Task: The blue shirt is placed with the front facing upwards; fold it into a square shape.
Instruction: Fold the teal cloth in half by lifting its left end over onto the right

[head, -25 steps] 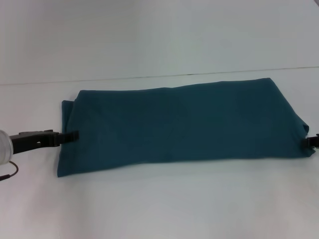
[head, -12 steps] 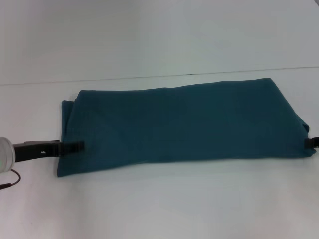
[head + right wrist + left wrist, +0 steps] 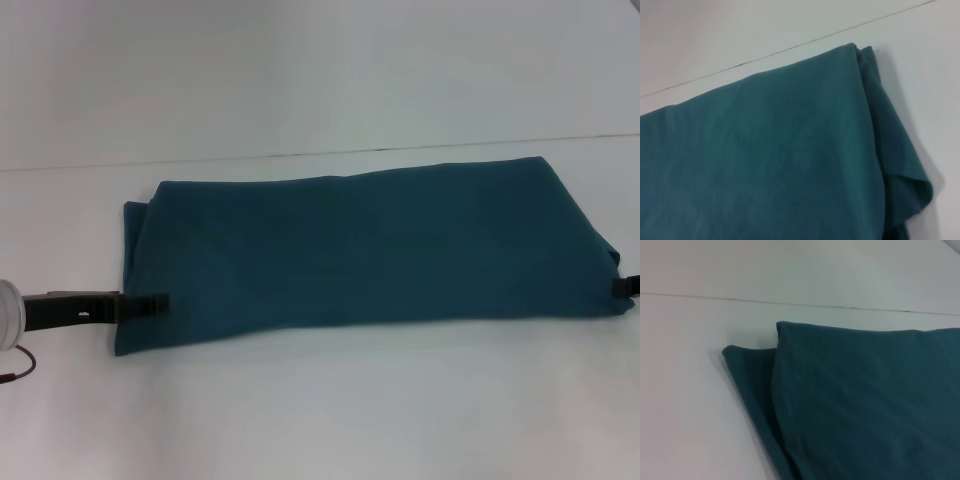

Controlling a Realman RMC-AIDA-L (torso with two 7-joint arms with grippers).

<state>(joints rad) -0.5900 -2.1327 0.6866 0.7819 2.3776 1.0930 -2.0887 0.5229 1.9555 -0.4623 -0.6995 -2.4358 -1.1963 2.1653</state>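
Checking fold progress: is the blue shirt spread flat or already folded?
Folded. The blue shirt lies as a long band; stacked layers show at its ends in both wrist views. Not yet square.

place: lab-like test bench | evidence: bare white table [image 3: 320, 420]

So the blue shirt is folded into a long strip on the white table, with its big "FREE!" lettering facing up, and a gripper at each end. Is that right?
Not quite: no lettering shows. In the head view the blue shirt is a plain folded strip on the white table, with the left gripper and the right gripper at its ends.
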